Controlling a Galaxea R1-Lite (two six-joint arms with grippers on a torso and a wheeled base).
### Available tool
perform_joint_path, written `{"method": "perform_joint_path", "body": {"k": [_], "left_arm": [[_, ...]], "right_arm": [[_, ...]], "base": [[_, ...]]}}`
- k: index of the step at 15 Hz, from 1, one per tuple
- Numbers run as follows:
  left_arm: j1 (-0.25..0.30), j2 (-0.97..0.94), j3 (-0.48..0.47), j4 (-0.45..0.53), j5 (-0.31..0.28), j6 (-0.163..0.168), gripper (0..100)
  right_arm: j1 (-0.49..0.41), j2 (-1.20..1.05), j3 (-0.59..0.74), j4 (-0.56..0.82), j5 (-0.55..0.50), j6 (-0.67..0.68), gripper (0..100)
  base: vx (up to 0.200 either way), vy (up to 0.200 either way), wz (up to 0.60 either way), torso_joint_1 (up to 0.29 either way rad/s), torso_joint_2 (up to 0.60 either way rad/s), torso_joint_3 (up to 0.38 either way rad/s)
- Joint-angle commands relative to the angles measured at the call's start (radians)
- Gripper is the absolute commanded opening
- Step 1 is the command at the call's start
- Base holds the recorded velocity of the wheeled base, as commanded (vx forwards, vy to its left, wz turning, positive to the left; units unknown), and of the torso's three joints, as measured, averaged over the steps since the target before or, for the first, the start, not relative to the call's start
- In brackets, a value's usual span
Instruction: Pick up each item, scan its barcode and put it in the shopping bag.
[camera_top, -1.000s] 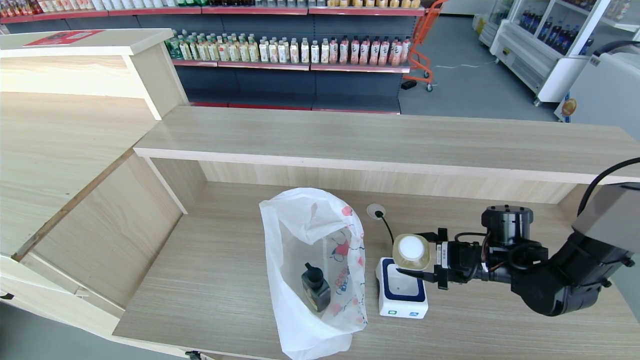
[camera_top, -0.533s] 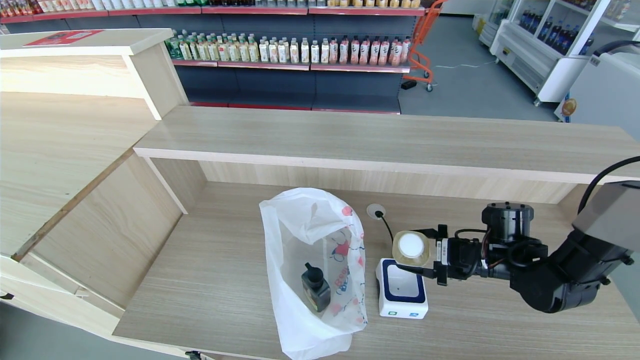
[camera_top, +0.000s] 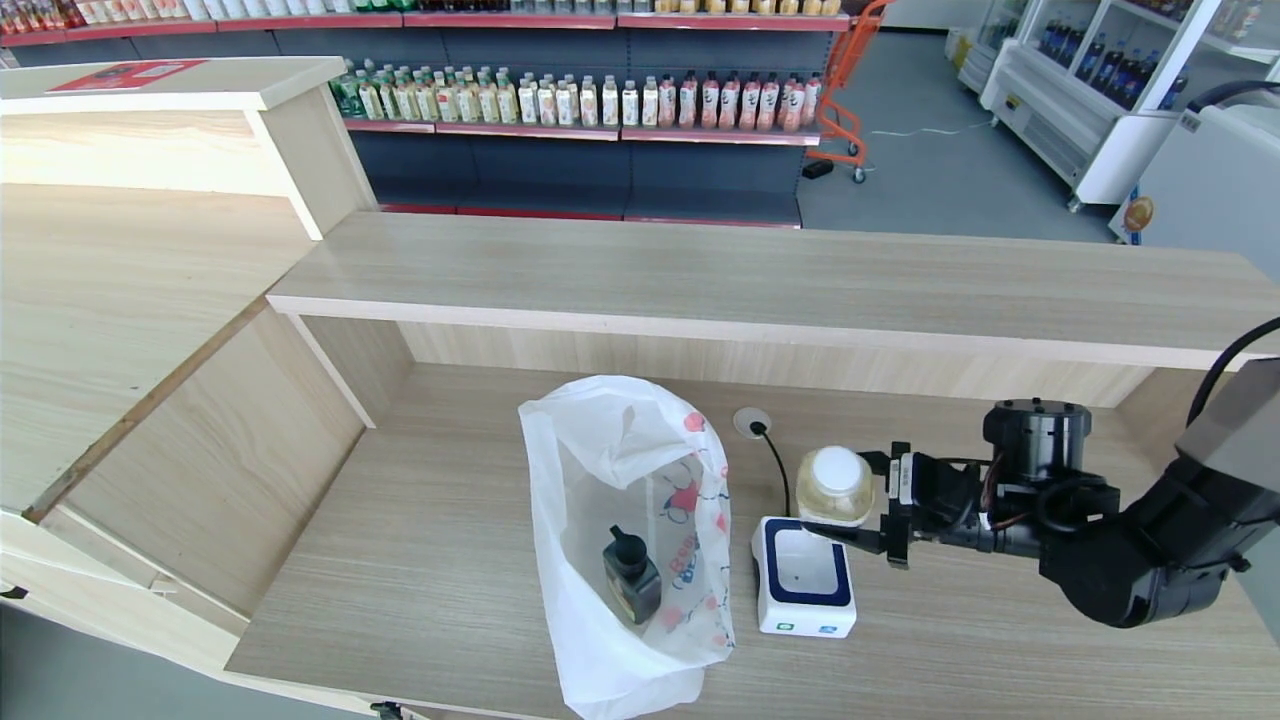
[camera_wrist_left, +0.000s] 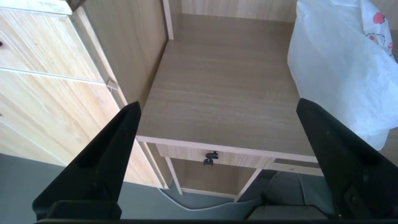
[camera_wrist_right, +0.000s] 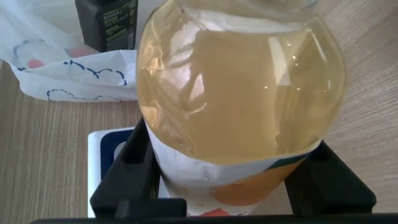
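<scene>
Slumping open on the counter (camera_top: 450, 560), the white shopping bag (camera_top: 625, 480) has one dark bottle (camera_top: 630, 578) standing at its bottom. Just beside the bag sits the scanner (camera_top: 803, 577) (its cable (camera_top: 775, 455) runs back to a hole in the wood). The right gripper (camera_top: 848, 497) is clamped on a bottle of pale yellow liquid (camera_top: 833, 487), upright over the scanner's far end. The left gripper (camera_wrist_left: 217, 162) hangs by the counter's front edge, jaws spread wide, grasping nothing. Bare wood stretches from the bag to the side wall.
</scene>
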Motion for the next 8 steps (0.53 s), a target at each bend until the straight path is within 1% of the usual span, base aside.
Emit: {"method": "perform_joint_path", "body": {"k": [1,4,5,8], "left_arm": [[0.0,0.0,0.0,0.0,0.0,0.0,100],[0.0,0.0,0.0,0.0,0.0,0.0,100],[0.0,0.0,0.0,0.0,0.0,0.0,100],[0.0,0.0,0.0,0.0,0.0,0.0,100]], "right_arm": [[-0.008,-0.143,0.015,-0.002,0.001,0.188,0],[-0.005,-0.24,0.044,-0.048,-0.004,0.428,0],[0.011,-0.278,0.084,-0.108,-0.024,0.615,0],[0.086,-0.339,0.145,-0.151,-0.194,0.932,0]], "base": [[0.0,0.0,0.0,0.0,0.0,0.0],[0.0,0.0,0.0,0.0,0.0,0.0],[0.0,0.0,0.0,0.0,0.0,0.0],[0.0,0.0,0.0,0.0,0.0,0.0]]}}
